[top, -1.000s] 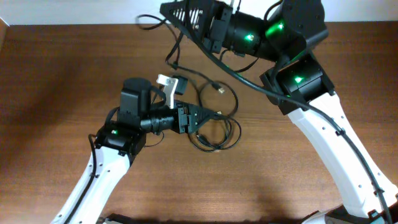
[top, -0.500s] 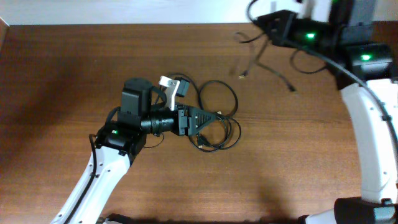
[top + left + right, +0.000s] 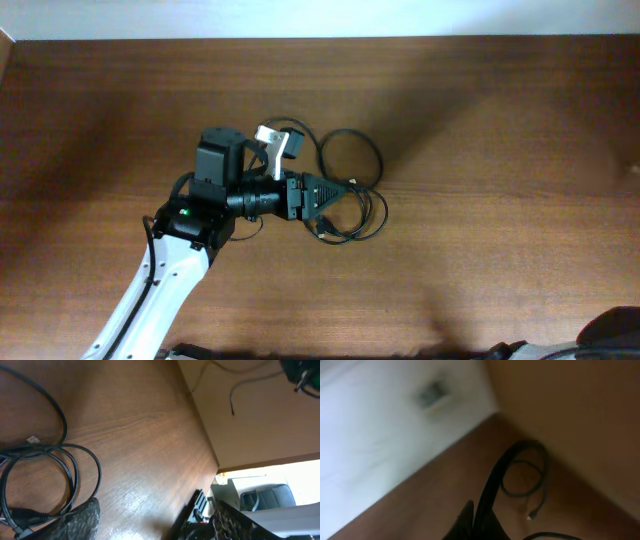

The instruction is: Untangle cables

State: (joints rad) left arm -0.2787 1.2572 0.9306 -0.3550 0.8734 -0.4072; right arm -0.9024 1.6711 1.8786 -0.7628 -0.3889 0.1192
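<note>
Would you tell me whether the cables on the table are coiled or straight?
Coiled: the cables lie in overlapping loops on the table at the left gripper.

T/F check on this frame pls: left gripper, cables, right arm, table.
1. The left gripper sits over the cables. True.
2. The cables lie in one straight line. False: they curl in overlapping loops.
3. The right arm reaches over the table centre in the overhead view. False: only a dark bit of it shows at the bottom-right corner.
4. The table is brown wood. True.
5. The left gripper's fingers are pressed together. False: the left wrist view shows them wide apart.
</note>
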